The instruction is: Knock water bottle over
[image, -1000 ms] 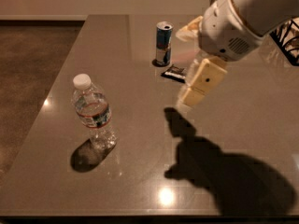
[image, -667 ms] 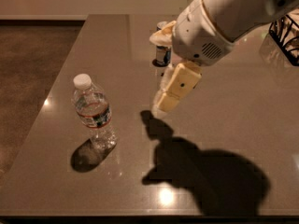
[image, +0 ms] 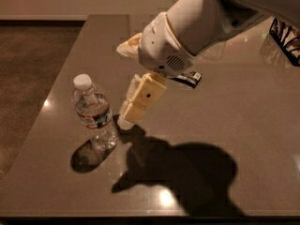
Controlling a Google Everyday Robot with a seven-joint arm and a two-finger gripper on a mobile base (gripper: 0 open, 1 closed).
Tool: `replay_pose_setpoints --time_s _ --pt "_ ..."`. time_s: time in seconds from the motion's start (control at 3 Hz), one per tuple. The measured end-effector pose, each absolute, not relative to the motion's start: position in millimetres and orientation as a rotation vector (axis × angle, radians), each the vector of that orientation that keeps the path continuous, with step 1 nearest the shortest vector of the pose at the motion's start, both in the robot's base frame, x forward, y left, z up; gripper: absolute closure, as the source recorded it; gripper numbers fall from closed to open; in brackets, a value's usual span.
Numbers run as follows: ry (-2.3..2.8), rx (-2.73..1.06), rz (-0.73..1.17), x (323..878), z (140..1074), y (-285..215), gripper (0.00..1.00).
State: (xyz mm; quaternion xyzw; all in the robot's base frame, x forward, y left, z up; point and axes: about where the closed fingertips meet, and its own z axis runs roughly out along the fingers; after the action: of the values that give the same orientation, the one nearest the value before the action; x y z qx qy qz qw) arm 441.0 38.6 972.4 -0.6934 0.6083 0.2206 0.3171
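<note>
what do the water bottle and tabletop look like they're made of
The water bottle looks like thin clear plastic: see-through, ribbed, with an opaque white cap. The table is dark and glossy, possibly polished stone or laminate, since it mirrors bright light spots. The gripper, just right of the bottle, appears to be matte cream plastic.

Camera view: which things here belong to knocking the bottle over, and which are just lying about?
Job in hand:
water bottle, upright on the table
pincer, low and close beside the bottle

Lying about:
dark packet, mid-table
black wire object, far corner
</note>
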Motion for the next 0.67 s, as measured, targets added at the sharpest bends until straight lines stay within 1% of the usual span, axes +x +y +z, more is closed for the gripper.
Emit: replay_pose_setpoints --time_s 0.67 --pt "1.494 -1.857 0.693 423 972 81 0.0"
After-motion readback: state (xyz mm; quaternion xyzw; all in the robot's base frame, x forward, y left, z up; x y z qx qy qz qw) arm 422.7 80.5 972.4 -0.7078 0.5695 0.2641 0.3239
